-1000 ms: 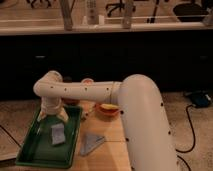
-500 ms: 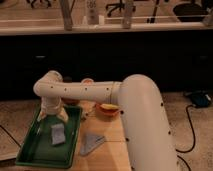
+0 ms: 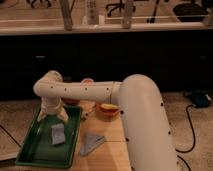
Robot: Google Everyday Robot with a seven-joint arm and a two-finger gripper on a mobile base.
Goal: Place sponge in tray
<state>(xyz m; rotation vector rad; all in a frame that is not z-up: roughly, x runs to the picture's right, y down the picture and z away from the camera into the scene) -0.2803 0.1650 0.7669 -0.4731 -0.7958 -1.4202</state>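
Observation:
The dark green tray (image 3: 31,152) lies at the left end of the wooden table. Inside it, near its middle right, rests the small blue-grey sponge (image 3: 57,134), flat on the tray floor. My white arm reaches leftward across the table and bends down over the tray. The gripper (image 3: 52,116) hangs just above the far end of the tray, a little above and behind the sponge, and nothing shows between its two spread fingers (image 3: 63,117).
A flat grey triangular piece (image 3: 91,143) lies on the table right of the tray. A small orange-red bowl (image 3: 108,108) sits behind it. A dark cabinet front runs along the back. A black cable (image 3: 192,125) trails on the floor at right.

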